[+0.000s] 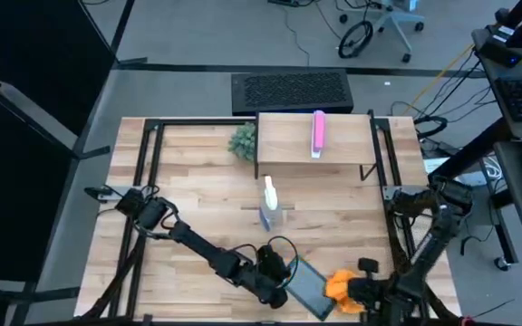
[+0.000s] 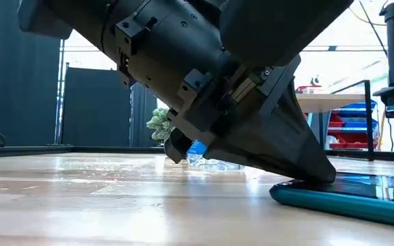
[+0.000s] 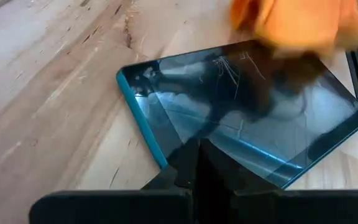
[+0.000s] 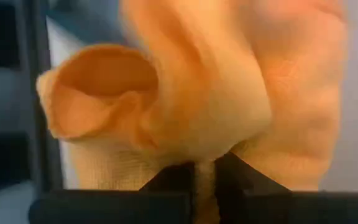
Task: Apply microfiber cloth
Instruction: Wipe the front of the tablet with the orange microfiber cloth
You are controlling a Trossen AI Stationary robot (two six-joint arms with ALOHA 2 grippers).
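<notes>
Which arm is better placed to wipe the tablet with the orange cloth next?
Right. Its end effector is shut on the orange cloth at the tablet's edge, while the left end effector presses the tablet down.

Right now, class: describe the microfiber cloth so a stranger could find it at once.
On the wooden table, look to the near edge by the right arm. The microfiber cloth hangs bunched in the right gripper, beside the dark tablet. It is the only bright orange thing.
</notes>
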